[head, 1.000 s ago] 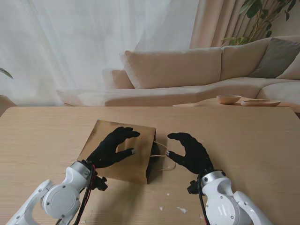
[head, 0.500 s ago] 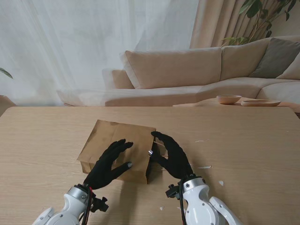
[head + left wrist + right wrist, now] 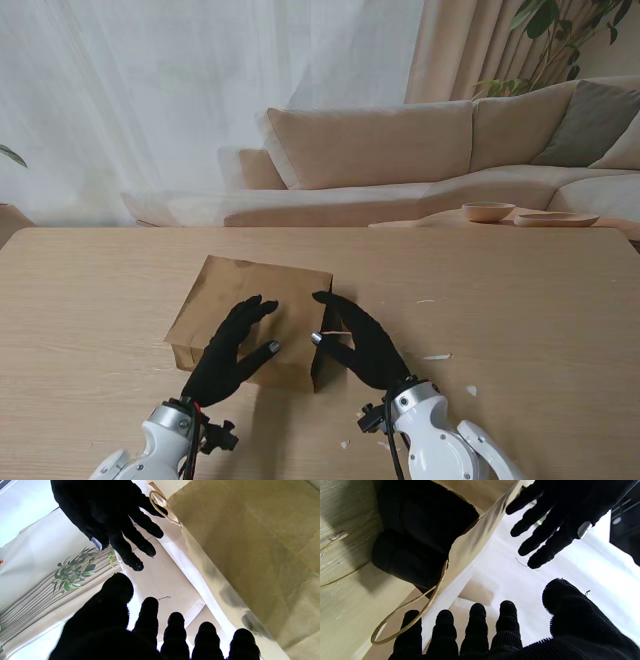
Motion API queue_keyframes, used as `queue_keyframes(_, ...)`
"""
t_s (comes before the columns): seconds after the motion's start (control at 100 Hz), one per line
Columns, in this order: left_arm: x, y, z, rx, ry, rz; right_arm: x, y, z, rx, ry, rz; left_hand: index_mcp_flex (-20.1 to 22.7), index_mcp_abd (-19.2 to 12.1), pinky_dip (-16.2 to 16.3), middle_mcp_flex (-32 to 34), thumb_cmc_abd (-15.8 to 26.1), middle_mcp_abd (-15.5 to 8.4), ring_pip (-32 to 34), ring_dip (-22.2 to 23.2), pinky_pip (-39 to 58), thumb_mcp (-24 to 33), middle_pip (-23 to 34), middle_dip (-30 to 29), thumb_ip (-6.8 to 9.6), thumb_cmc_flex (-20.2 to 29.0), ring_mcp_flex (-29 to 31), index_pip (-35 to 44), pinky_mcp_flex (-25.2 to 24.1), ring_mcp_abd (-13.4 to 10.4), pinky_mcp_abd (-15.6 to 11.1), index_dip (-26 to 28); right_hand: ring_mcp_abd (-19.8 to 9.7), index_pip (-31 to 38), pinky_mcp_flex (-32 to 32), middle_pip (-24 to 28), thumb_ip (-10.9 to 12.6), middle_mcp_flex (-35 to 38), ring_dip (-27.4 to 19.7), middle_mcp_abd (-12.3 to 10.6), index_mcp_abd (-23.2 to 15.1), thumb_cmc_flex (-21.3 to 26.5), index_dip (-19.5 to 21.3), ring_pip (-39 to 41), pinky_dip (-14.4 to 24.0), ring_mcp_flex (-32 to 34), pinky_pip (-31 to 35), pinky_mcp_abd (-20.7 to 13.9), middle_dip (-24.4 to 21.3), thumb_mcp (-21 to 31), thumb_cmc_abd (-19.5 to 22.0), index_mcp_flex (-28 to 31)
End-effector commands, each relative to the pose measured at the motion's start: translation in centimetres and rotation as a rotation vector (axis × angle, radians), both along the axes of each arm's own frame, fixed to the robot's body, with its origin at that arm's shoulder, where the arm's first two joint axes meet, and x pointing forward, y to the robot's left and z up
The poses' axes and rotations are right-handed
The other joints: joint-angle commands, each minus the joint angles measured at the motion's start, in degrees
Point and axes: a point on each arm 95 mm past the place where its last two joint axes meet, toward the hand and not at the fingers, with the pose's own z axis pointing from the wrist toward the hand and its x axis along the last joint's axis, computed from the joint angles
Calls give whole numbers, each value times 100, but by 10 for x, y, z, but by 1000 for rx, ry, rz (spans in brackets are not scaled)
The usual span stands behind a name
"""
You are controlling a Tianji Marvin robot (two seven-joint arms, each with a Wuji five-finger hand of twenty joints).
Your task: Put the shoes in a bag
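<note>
Stand view: a brown paper bag (image 3: 255, 318) was observed lying on its side on the wooden worktop (image 3: 520, 300), its mouth turned toward the robot's right. The left hand (image 3: 232, 350) was positioned over the nearer part of the bag's upper face, fingers spread and nothing gripped; whether the fingertips touched the paper could not be determined. The right hand (image 3: 360, 342) was located just beside the bag's mouth, fingers apart and extended, nothing enclosed. A few small pale scraps (image 3: 436, 357) were noted on the worktop to the right of that hand. A beige sofa (image 3: 420, 150) and two shallow bowls (image 3: 488, 211) were recorded beyond the far edge of the worktop.

Left wrist view: the left hand's gloved fingertips (image 3: 175, 627) were seen spread, with nothing between them. The creased side of the bag (image 3: 250, 555) filled one side of the picture. The right hand (image 3: 107, 512) was seen opposite, fingers splayed, near a looped cord handle (image 3: 162, 507) at the bag's edge.

Right wrist view: dark shoes (image 3: 420, 537) were seen inside the bag's mouth, lying one against the other. A cord handle (image 3: 415, 615) hung from the bag's rim and crossed in front of one of the right hand's fingertips (image 3: 477, 627); no grip on it was evident. The left hand (image 3: 560, 512) was seen opposite, open.
</note>
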Motion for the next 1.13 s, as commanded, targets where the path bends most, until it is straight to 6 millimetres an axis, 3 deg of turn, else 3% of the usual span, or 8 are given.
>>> queue_keyframes(0.0, 0, -1, 3, -10, -5, -4, -5, 3, -1, 11, 14, 17, -97, -197, -128, -118, 195, -238, -87, -92, -156, -155, -126, 61, -44, 92, -93, 74, 40, -224, -158, -21, -237, -107, -128, -113, 308, -92, -34, -225, -304, -151, 97, -106, 9, -211, -149, -207, -68, -164, 249, -191)
queue_keyframes(1.12, 1, -1, 8, -32, 12, -16, -5, 3, 2, 30, -2, 13, -115, -179, -193, -97, 219, -199, -84, -95, -161, -316, -69, 126, -23, 294, -92, 89, 43, -245, -188, -30, -271, -246, -108, -68, 372, -85, 59, -224, -299, 23, 290, -121, 71, -198, -109, -171, -32, -472, 338, -159)
